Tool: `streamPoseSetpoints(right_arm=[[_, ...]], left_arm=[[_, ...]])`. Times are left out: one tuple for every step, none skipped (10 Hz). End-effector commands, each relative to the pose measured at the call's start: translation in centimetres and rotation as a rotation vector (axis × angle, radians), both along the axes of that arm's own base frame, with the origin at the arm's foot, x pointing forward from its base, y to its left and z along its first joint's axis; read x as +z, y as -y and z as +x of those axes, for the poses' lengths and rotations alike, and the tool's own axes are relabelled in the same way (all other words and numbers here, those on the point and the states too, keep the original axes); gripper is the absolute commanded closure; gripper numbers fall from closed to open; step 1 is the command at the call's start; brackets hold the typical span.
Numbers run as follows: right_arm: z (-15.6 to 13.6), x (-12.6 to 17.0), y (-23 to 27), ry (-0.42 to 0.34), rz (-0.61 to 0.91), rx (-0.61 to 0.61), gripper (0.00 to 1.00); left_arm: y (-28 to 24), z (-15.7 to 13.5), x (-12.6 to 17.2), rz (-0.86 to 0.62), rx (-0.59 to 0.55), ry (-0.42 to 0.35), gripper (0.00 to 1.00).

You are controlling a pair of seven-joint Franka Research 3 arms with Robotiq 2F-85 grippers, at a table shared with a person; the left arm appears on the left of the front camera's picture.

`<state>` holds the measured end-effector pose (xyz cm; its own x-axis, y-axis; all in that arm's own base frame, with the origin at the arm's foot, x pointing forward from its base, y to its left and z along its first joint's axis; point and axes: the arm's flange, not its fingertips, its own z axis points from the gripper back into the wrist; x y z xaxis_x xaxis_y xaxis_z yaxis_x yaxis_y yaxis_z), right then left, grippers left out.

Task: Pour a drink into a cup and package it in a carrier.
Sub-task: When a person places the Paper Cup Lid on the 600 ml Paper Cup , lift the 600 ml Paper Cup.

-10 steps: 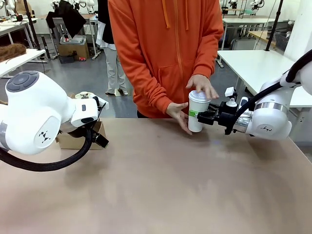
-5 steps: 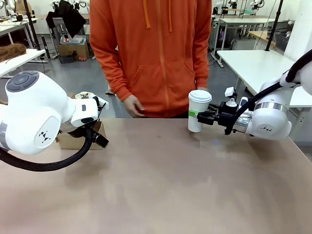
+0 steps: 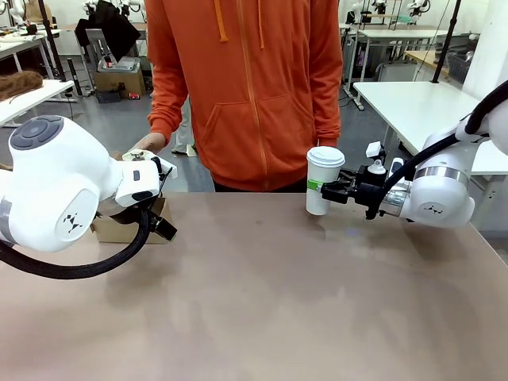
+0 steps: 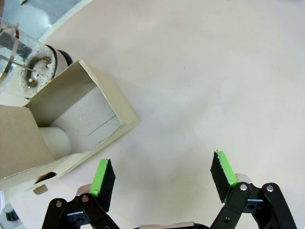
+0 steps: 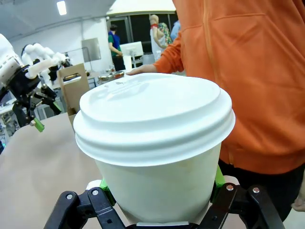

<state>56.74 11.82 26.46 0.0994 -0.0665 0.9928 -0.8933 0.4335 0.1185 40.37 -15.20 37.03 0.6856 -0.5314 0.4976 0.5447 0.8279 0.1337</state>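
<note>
Firstly, in front view the right pincer (image 3: 319, 188) clasped the cup (image 3: 325, 167) at its lower wall. From the left wrist, the left pincer (image 4: 162, 162) gaped empty, the carrier (image 4: 112, 98) ahead-left of it. From the right wrist, the lid (image 5: 152, 112) sat level; I judge it best carried upright and slowly.

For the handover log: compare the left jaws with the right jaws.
The left jaws stand wide open with nothing between them; the right jaws are shut on the white lidded cup. The left jaws point down at the table beside the cardboard carrier; the right jaws reach sideways, holding the cup upright. Both have green pads.
</note>
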Motion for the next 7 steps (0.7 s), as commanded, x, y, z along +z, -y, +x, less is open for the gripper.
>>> streamPoseSetpoints(right_arm=[[-0.5,1.6,0.4,-0.001,0.004,0.014,0.15],[-1.2,4.0,0.9,0.014,0.007,0.019,0.15],[-1.6,6.2,1.3,0.017,0.021,0.036,0.15],[-2.2,8.4,1.6,0.011,0.027,0.059,0.15],[-3.2,10.4,1.7,0.002,0.03,0.082,0.15],[-5.0,12.6,1.7,-0.009,0.021,0.109,0.15],[-6.9,15.0,1.6,-0.006,0.013,0.128,0.15]], left_arm=[[0.0,0.0,0.0,-0.002,0.0,0.0,0.0],[0.0,0.0,0.0,-0.002,0.0,0.0,0.0],[0.0,0.0,0.0,-0.002,0.0,0.0,0.0],[0.0,0.0,0.0,-0.002,0.0,0.0,0.0],[0.0,0.0,0.0,-0.002,0.0,0.0,0.0],[0.0,0.0,0.0,-0.002,0.0,0.0,0.0],[0.0,0.0,0.0,-0.002,0.0,0.0,0.0]])
